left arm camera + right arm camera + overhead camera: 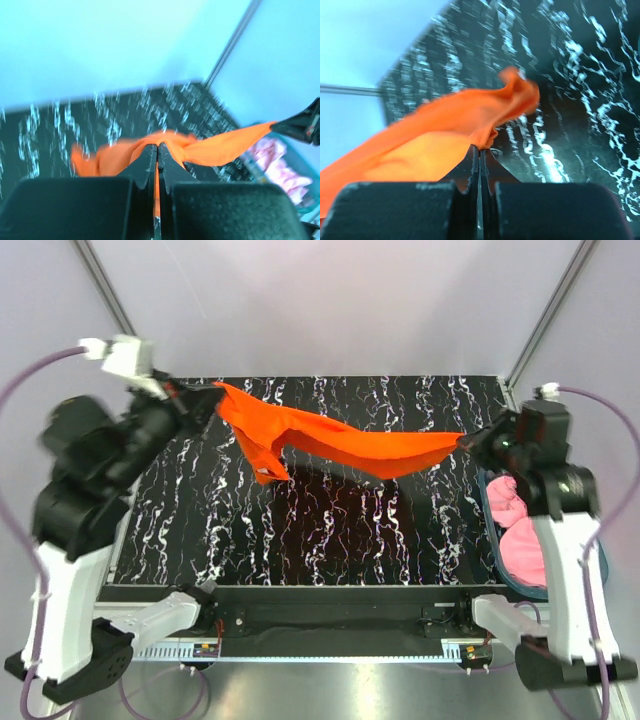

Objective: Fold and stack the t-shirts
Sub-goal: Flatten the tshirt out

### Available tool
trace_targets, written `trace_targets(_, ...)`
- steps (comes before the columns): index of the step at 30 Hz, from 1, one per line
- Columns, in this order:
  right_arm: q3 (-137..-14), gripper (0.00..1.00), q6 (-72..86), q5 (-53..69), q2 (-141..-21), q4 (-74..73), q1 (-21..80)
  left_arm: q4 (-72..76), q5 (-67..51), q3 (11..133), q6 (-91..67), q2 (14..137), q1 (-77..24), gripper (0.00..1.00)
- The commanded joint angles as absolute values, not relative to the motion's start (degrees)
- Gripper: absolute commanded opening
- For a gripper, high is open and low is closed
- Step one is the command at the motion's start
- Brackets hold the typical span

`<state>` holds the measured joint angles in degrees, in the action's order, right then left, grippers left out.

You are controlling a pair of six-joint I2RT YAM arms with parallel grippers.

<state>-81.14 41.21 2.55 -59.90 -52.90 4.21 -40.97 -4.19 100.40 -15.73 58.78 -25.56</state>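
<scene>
The orange-red t-shirt [340, 445] hangs stretched in the air across the back of the black marbled table [300, 530]. My left gripper [212, 395] is shut on its left end, and my right gripper [463, 441] is shut on its right end. In the left wrist view the cloth [220, 147] runs from my shut left gripper [158, 146] to the right arm's tip. In the right wrist view the cloth [440, 130] bunches above my shut right gripper [480, 148]. The pink t-shirt [520, 530] lies crumpled in a bin at the right, and shows in the left wrist view [280, 165].
A dark teal bin [500, 570] stands at the table's right edge, partly under my right arm. Metal frame posts [100, 280] rise at the back corners. The table's front edge [300, 590] lies just before the arm bases.
</scene>
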Motion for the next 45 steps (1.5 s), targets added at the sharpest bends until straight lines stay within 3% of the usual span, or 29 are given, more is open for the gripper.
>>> trace_targets(1,-86.0,0.0,40.4,5.0,-51.7,-57.0,4.5,-40.2,-11.1,109.1,-12.0,53.5,-25.6,0.0)
trace_targets(11,-97.7,0.0,43.0,9.0,-42.5,-64.2,4.6,-43.0,-15.5,118.3,-15.3,48.2,-25.7,0.0)
trace_targets(15,-97.0,0.0,45.4,7.5,-44.2,-64.9,4.6,-44.8,-8.2,113.3,-14.2,49.6,-25.7,0.0)
trace_targets(21,-86.3,0.0,45.8,3.3,-50.1,-58.5,4.5,-41.0,13.8,98.2,-10.7,56.6,-25.5,0.0)
trace_targets(24,-80.5,0.0,43.8,0.4,-55.8,-52.0,4.6,-32.8,17.0,89.2,-10.0,62.2,-22.3,0.0)
trace_targets(29,-74.9,0.0,39.4,-6.8,-73.0,-36.5,4.5,-17.9,9.5,81.8,-10.3,77.1,-14.1,0.0)
trace_targets(36,-87.7,0.0,34.7,-9.3,-102.3,-32.9,0.4,-11.4,0.3,101.5,-10.6,112.5,-11.0,0.0)
trace_targets(39,-94.3,0.0,33.9,-7.8,-112.5,-32.6,-2.0,-11.0,-3.3,108.8,-12.6,120.7,-10.5,0.0)
trace_targets(45,-102.1,0.0,32.0,-6.8,-121.0,-33.1,-2.7,-6.1,-6.6,111.2,-16.3,126.7,-10.4,0.0)
